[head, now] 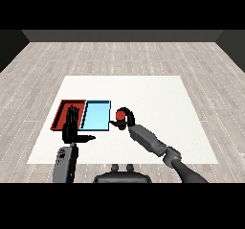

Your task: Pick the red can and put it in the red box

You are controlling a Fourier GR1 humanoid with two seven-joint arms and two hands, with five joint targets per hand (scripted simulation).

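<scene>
Two grey arms come in from the near edge of the white table (pixel 158 91). On the left, the left hand (pixel 72 127) is held up with its fingers straight and its thumb sticking out to the right. It holds nothing. It sits in front of the near right corner of the red tray (pixel 62 109). Just to the right of that tray lies the light blue tray (pixel 95 115), and the two trays touch side by side. On the right, the right hand (pixel 125 120) has its fingers curled round the red can (pixel 120 114). That can is just to the right of the blue tray, not in any tray. I cannot tell if it is lifted off the table.
</scene>
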